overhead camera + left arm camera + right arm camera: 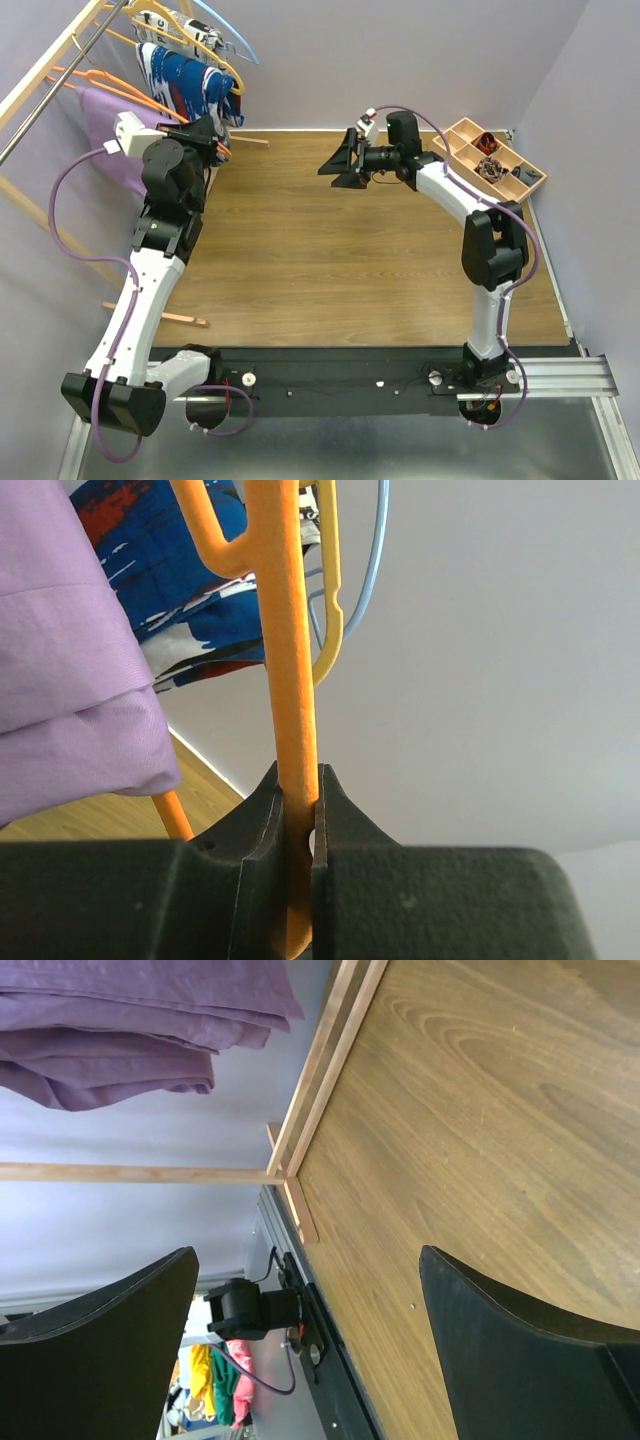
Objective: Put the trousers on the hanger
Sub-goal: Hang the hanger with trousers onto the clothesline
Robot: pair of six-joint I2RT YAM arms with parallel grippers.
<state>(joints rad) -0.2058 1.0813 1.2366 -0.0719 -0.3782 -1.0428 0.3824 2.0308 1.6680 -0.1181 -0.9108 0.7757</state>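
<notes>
While pinched shut on the hanger [285, 680], left gripper [297, 780] up at the rack [50, 60]; right gripper [310, 1330] wide open over the table [330, 260].

Starting close in: plain wooden table in front of the arm bases. Further out, right gripper [340, 165] hovering above mid-table, jaws spread wide with nothing between them, compartment tray [462, 124] off by the far right corner. Over on the left, left gripper [205, 135] raised to the rack, fingers closed on the thin orange bar, which runs straight up out of the gap. Trousers [60, 660] hanging in folded layers right beside that grip, looks like draped over the hanger [120, 88], lilac cloth [110, 125] dangling past the table's left edge. Behind those on the rack: blue, white and red patterned garment [170, 580], pale yellow hanger [330, 600], light blue hanger [375, 560] farthest back.
</notes>
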